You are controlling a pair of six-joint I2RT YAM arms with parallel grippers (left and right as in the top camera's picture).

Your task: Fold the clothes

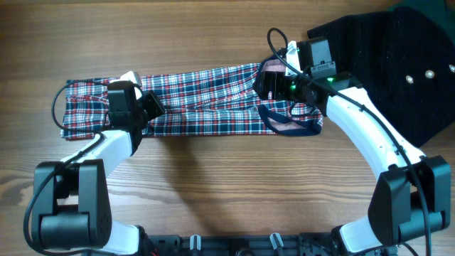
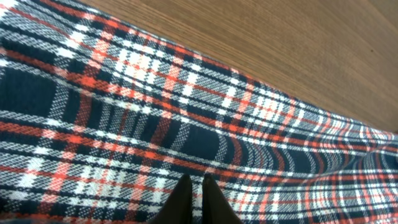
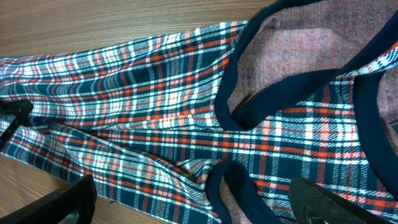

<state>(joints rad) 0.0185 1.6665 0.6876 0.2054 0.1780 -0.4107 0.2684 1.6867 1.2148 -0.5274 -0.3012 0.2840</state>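
Left gripper (image 2: pixel 194 190), seen from its wrist camera, has its two dark fingers drawn almost together, tips low over the plaid garment (image 1: pixel 206 99); whether a pinch of cloth sits between them cannot be told. Right gripper (image 3: pixel 191 182) stands wide open, holding nothing, poised above the navy trim (image 3: pixel 239 112) at the garment's neck and armhole end. From overhead, the garment lies as a long, narrow, somewhat rumpled band across the wooden table (image 1: pixel 213 35), with the left gripper near its left end and the right gripper at its right end. A black studded garment (image 1: pixel 405 43) lies near that right end. The likely risks: the open right jaws may close on a single loop of trim instead of all layers, so a lift would drag the cloth askew; the nearly closed left fingers may have too little fabric and slip; and a wide sweep could snag the black garment.
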